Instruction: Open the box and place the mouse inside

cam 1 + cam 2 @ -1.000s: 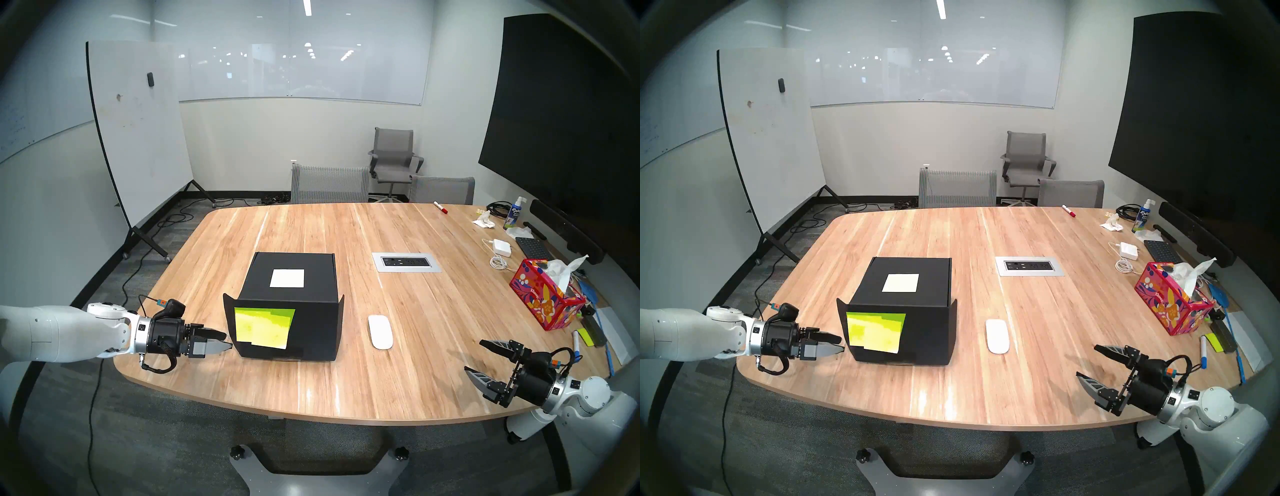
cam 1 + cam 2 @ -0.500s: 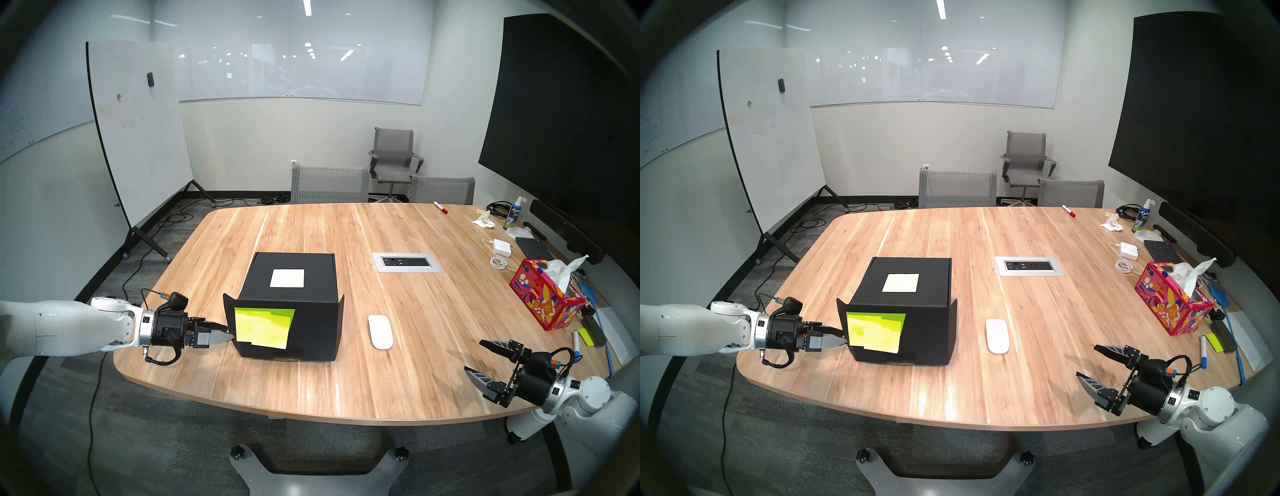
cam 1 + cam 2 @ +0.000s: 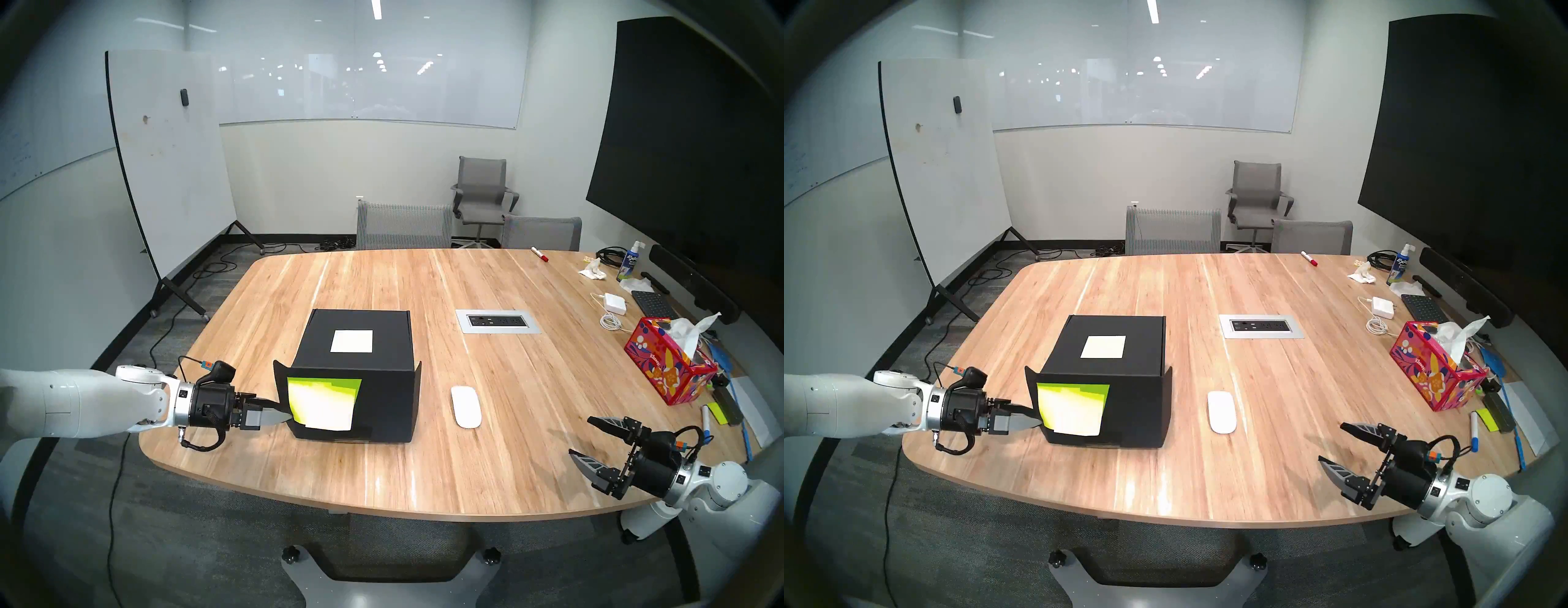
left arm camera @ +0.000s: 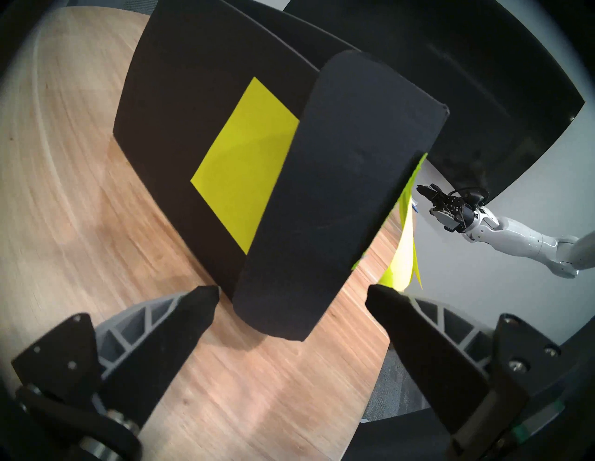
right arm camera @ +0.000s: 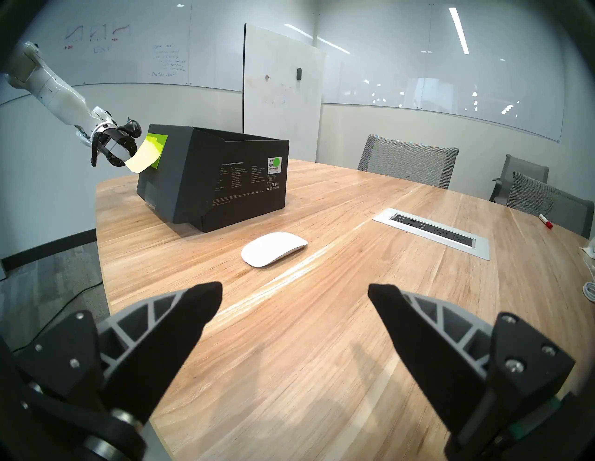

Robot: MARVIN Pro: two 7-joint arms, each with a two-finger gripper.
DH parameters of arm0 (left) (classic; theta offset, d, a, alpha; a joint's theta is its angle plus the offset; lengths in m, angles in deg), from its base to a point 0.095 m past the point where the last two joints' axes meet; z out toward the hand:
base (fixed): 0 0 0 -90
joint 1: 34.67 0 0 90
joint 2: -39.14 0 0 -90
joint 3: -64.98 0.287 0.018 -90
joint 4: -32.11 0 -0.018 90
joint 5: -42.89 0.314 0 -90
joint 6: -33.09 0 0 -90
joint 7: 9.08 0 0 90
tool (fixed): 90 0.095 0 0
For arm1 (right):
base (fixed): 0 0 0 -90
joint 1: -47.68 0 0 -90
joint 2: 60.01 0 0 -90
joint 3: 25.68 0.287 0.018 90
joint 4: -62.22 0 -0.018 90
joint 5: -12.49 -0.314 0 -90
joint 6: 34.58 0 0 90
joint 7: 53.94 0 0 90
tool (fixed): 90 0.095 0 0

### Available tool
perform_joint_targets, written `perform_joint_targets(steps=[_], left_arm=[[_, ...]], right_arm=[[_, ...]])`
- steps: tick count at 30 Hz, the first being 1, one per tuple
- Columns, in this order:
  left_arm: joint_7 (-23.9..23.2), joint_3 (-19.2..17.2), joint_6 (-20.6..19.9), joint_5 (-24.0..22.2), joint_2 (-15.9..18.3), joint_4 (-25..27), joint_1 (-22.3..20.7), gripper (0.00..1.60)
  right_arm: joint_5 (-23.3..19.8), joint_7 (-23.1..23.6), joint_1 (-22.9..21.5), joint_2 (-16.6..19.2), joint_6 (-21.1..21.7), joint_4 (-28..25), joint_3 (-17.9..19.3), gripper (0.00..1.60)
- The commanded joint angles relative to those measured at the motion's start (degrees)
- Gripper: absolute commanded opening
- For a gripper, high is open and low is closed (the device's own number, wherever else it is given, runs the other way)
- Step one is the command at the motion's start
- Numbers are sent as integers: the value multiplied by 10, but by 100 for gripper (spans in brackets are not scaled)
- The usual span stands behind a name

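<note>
On the table (image 3: 530, 446), closed matte black box (image 3: 382, 407), glossy white oval mouse (image 3: 466, 406)

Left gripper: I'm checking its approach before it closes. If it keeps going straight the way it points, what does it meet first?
Probably the black box's side flap, already between the open left gripper's fingers.

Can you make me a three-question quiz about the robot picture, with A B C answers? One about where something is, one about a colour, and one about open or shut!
1. Where is the mouse?
A. on the table, right of the box
B. inside the box
C. in a gripper

2. What colour are the sticky notes?
A. red
B. yellow-green
C. blue

3. How is the right gripper?
A. shut on the mouse
B. shut, empty
C. open

Answers: 1 A, it lies on bare wood beside the box. 2 B, neon notes on the black flap. 3 C, its fingers stand wide apart.
</note>
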Motion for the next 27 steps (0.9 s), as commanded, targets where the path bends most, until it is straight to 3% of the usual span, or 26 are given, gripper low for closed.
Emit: perform_joint_targets(steps=[1, 11, 27], left_arm=[[-25, -4, -29, 7, 15, 2, -21, 160], [-41, -9, -54, 7, 19, 1, -29, 160], [-10, -18, -23, -21, -10, -11, -11, 160]], right_arm=[[-1, 0, 0, 0, 0, -1, 2, 160], [-1, 0, 0, 0, 0, -1, 2, 160], [-1, 0, 0, 0, 0, -1, 2, 160]])
